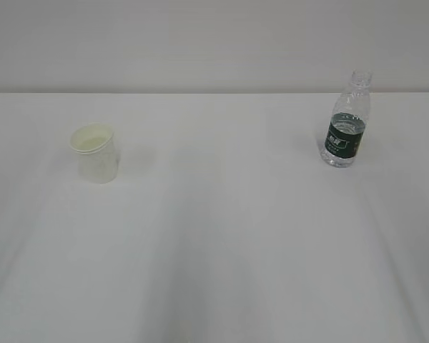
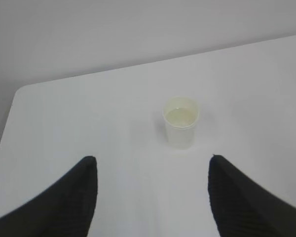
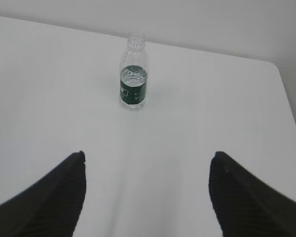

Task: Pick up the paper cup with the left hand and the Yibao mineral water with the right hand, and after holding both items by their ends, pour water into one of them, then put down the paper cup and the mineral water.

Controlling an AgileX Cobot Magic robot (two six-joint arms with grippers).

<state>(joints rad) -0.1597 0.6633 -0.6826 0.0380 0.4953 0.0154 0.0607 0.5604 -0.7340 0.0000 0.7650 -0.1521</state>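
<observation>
The paper cup [image 1: 94, 153] stood upright on the left of the white surface [image 1: 222, 236], its mouth open upward. Well apart from it, on the right and nearer the far edge, the Yibao mineral water [image 1: 347, 121] stood upright with no cap on its neck. The left gripper [image 2: 153, 170] hung short of the cup, jaws spread wide and holding nothing. The right gripper [image 3: 147, 165] faced the bottle from a distance, jaws likewise wide apart and empty.
</observation>
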